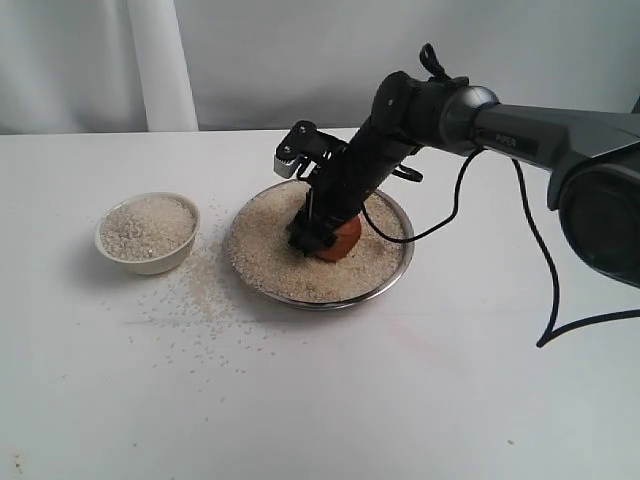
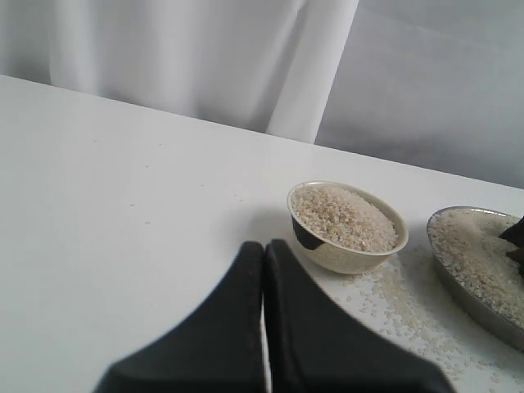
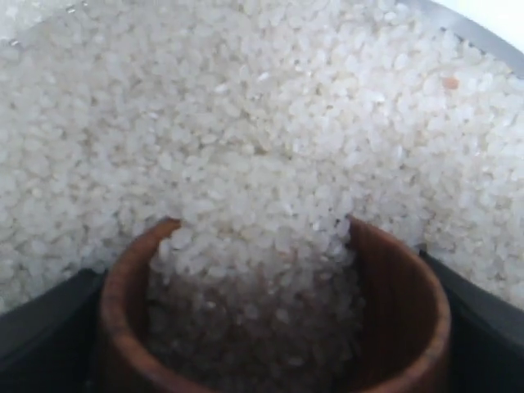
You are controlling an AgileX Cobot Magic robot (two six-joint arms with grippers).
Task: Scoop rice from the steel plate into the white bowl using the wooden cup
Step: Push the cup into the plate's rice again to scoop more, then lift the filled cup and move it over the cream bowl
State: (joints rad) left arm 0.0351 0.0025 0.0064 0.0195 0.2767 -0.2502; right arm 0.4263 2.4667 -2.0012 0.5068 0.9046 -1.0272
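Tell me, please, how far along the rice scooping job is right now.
Done: the white bowl is already heaped with rice, with loose grains spilled beside it. In hand: the right end effector holds the wooden cup tipped in the steel plate, rice filling its mouth. Remaining: lifting, carrying and pouring this scoop; plenty of rice lies on the plate.

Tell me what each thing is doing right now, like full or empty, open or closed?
rice, heaped on the steel plate, some spilled on the table.
steel plate, covered with rice.
wooden cup, gripped, dug into the rice, partly filled.
white bowl, upright, full of rice.
right end effector, shut on the wooden cup.
left end effector, shut, holding nothing.
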